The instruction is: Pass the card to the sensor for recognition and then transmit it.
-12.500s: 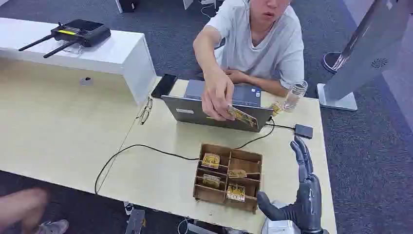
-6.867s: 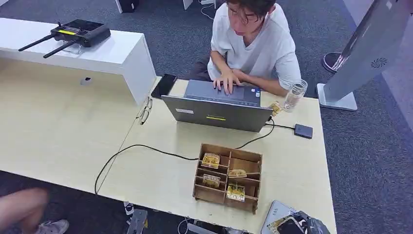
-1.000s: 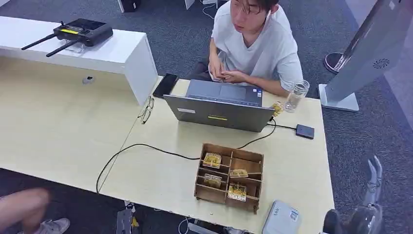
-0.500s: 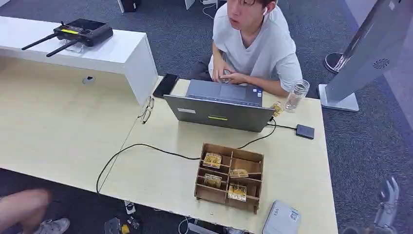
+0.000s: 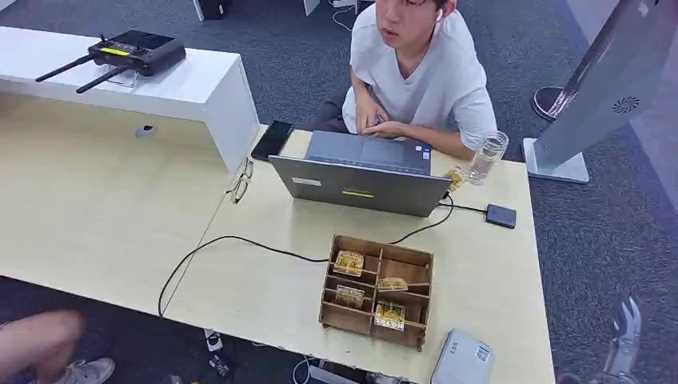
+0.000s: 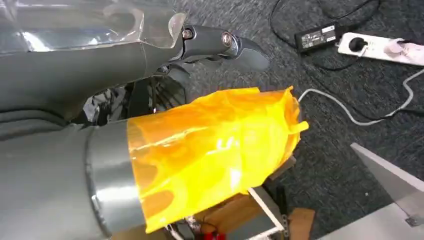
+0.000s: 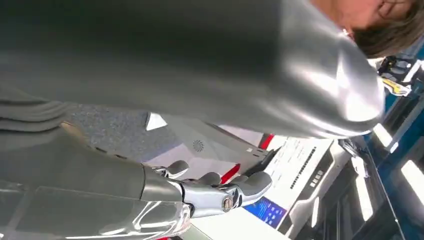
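The right hand [image 5: 623, 336] hangs off the near right corner of the bench [image 5: 112, 216], out over the carpet, fingers loosely apart and nothing between them as far as I can see; the right wrist view shows the same, fingers [image 7: 220, 187] stretched and bare. The left hand [image 6: 220, 42] is low beside the robot's body above the floor, and its fingers reach forward with nothing in them, though part of it sits behind an orange wrap [image 6: 215, 150], so I would not swear to the rest.

No card is in either hand. The cards [image 5: 347, 262] I can see lie in the wooden tray [image 5: 416, 336] near the front edge of the bench, one in each of several compartments: one at the far left, one at the far right [image 5: 390, 283], one at the near left [image 5: 347, 296] and one at the near right [image 5: 388, 315]. The small dark sensor [image 5: 500, 216] sits at the far right of the bench, cabled to the laptop [image 5: 360, 186], well apart from the tray. A person [image 5: 420, 76] sits behind the laptop with both hands at its far edge.

My reading is that this round is finished, with nothing left to do.

The cards look to lie roughly flat or slightly tilted, long axis running left to right across the tray; which end faces which way is too small to tell.
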Controlling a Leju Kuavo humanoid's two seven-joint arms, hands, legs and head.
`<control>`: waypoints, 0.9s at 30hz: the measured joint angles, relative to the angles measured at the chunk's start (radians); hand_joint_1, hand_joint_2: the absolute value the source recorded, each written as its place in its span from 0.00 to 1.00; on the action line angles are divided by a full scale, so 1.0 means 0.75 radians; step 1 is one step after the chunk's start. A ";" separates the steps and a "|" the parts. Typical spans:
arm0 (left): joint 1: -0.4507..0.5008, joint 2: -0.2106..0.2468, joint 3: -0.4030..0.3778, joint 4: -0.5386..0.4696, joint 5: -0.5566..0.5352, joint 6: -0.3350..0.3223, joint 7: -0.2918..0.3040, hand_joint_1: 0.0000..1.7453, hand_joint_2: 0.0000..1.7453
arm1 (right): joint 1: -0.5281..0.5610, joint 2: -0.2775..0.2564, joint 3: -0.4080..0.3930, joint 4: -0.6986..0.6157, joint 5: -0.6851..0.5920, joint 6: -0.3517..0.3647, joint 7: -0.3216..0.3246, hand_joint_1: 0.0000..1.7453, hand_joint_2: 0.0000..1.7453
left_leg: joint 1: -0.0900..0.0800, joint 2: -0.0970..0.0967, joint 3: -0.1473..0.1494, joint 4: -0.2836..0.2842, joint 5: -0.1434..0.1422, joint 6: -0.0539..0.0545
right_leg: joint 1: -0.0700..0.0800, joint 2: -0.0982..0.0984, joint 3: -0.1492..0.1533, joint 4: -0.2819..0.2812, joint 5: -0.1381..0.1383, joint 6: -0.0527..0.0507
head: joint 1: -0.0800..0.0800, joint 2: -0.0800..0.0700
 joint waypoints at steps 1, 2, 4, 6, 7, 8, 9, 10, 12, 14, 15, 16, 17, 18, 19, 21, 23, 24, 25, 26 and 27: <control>0.000 0.000 0.009 0.000 0.013 -0.014 0.009 0.00 0.00 | -0.001 0.000 0.000 0.003 0.000 0.000 0.000 0.00 0.00 | 0.000 0.000 0.000 0.000 0.000 0.000 | 0.000 0.000 0.000 0.000 0.000 0.000 | 0.000 0.000; 0.001 0.000 0.022 0.000 0.023 -0.027 0.018 0.00 0.00 | -0.001 0.000 0.000 0.007 -0.001 0.000 0.001 0.00 0.00 | 0.000 0.000 0.000 0.000 0.000 0.000 | 0.000 0.000 0.000 0.000 0.000 0.000 | 0.000 0.000; 0.002 0.000 0.035 0.000 0.030 -0.036 0.025 0.00 0.00 | -0.005 0.000 0.000 0.013 -0.004 0.000 0.001 0.00 0.00 | 0.000 0.000 0.000 0.000 0.000 0.000 | 0.000 0.000 0.000 0.000 0.000 0.000 | 0.000 0.000; 0.003 0.000 0.050 0.000 0.033 -0.039 0.029 0.00 0.00 | -0.009 0.000 0.000 0.022 -0.004 0.000 0.001 0.00 0.00 | 0.000 0.000 0.000 0.000 0.000 0.000 | 0.000 0.000 0.000 0.000 0.000 0.000 | 0.000 0.000; 0.003 0.000 0.057 0.000 0.034 -0.040 0.030 0.00 0.00 | -0.010 0.000 0.000 0.026 -0.004 0.000 0.001 0.00 0.00 | 0.000 0.000 0.000 0.000 0.000 0.000 | 0.000 0.000 0.000 0.000 0.000 0.000 | 0.000 0.000; 0.004 0.000 0.062 0.000 0.036 -0.041 0.030 0.00 0.00 | -0.011 0.000 0.000 0.029 -0.004 0.000 0.001 0.00 0.00 | 0.000 0.000 0.000 0.000 0.000 0.000 | 0.000 0.000 0.000 0.000 0.000 0.000 | 0.000 0.000; 0.004 0.000 0.064 0.000 0.036 -0.041 0.030 0.00 0.00 | -0.012 0.000 0.000 0.032 -0.004 0.000 0.001 0.00 0.00 | 0.000 0.000 0.000 0.000 0.000 0.000 | 0.000 0.000 0.000 0.000 0.000 0.000 | 0.000 0.000; 0.004 0.000 0.065 0.000 0.036 -0.043 0.033 0.00 0.00 | -0.013 0.000 0.000 0.035 -0.004 0.000 0.001 0.00 0.00 | 0.000 0.000 0.000 0.000 0.000 0.000 | 0.000 0.000 0.000 0.000 0.000 0.000 | 0.000 0.000; 0.004 0.000 0.068 0.000 0.041 -0.051 0.042 0.00 0.00 | -0.015 0.000 0.001 0.039 -0.005 0.000 0.003 0.00 0.00 | 0.000 0.000 0.000 0.000 0.000 0.000 | 0.000 0.000 0.000 0.000 0.000 0.000 | 0.000 0.000; 0.004 0.000 0.078 0.000 0.065 -0.082 0.068 0.00 0.00 | -0.019 0.000 0.001 0.045 -0.015 0.000 0.005 0.00 0.00 | 0.000 0.000 0.000 0.000 0.000 0.000 | 0.000 0.000 0.000 0.000 0.000 0.000 | 0.000 0.000; 0.004 0.000 0.087 0.000 0.078 -0.099 0.075 0.00 0.00 | -0.022 0.000 0.002 0.048 -0.018 0.000 0.005 0.00 0.00 | 0.000 0.000 0.000 0.000 0.000 0.000 | 0.000 0.000 0.000 0.000 0.000 0.000 | 0.000 0.000; 0.005 0.000 0.093 0.000 0.086 -0.110 0.086 0.00 0.00 | -0.025 0.000 0.004 0.051 -0.020 0.000 0.006 0.00 0.00 | 0.000 0.000 0.000 0.000 0.000 0.000 | 0.000 0.000 0.000 0.000 0.000 0.000 | 0.000 0.000; 0.005 0.000 0.096 0.000 0.090 -0.119 0.090 0.00 0.00 | -0.027 0.000 0.006 0.054 -0.023 0.000 0.007 0.00 0.00 | 0.000 0.000 0.000 0.000 0.000 0.000 | 0.000 0.000 0.000 0.000 0.000 0.000 | 0.000 0.000; 0.006 0.000 0.097 0.000 0.094 -0.127 0.094 0.00 0.00 | -0.028 0.000 0.006 0.057 -0.027 0.000 0.007 0.00 0.00 | 0.000 0.000 0.000 0.000 0.000 0.000 | 0.000 0.000 0.000 0.000 0.000 0.000 | 0.000 0.000; 0.006 0.000 0.100 0.000 0.099 -0.136 0.098 0.00 0.00 | -0.029 0.000 0.007 0.061 -0.029 0.000 0.007 0.00 0.00 | 0.000 0.000 0.000 0.000 0.000 0.000 | 0.000 0.000 0.000 0.000 0.000 0.000 | 0.000 0.000; 0.007 0.000 0.107 0.000 0.100 -0.149 0.106 0.00 0.00 | -0.030 0.000 0.007 0.065 -0.031 0.000 0.007 0.00 0.00 | 0.000 0.000 0.000 0.000 0.000 0.000 | 0.000 0.000 0.000 0.000 0.000 0.000 | 0.000 0.000; 0.007 0.000 0.107 0.000 0.090 -0.152 0.106 0.00 0.00 | -0.030 0.000 0.007 0.067 -0.031 0.000 0.007 0.00 0.00 | 0.000 0.000 0.000 0.000 0.000 0.000 | 0.000 0.000 0.000 0.000 0.000 0.000 | 0.000 0.000; 0.007 0.000 0.107 0.000 0.088 -0.152 0.106 0.00 0.00 | -0.030 0.000 0.007 0.067 -0.031 0.000 0.007 0.00 0.00 | 0.000 0.000 0.000 0.000 0.000 0.000 | 0.000 0.000 0.000 0.000 0.000 0.000 | 0.000 0.000; 0.007 0.000 0.107 0.000 0.088 -0.152 0.106 0.00 0.00 | -0.030 0.000 0.007 0.068 -0.031 0.000 0.007 0.00 0.00 | 0.000 0.000 0.000 0.000 0.000 0.000 | 0.000 0.000 0.000 0.000 0.000 0.000 | 0.000 0.000; 0.007 0.000 0.107 0.000 0.087 -0.152 0.106 0.00 0.00 | -0.030 0.000 0.007 0.069 -0.032 0.000 0.006 0.00 0.00 | 0.000 0.000 0.000 0.000 0.000 0.000 | 0.000 0.000 0.000 0.000 0.000 0.000 | 0.000 0.000; 0.007 0.000 0.107 0.000 0.087 -0.152 0.106 0.00 0.00 | -0.030 0.000 0.007 0.069 -0.032 0.000 0.006 0.00 0.00 | 0.000 0.000 0.000 0.000 0.000 0.000 | 0.000 0.000 0.000 0.000 0.000 0.000 | 0.000 0.000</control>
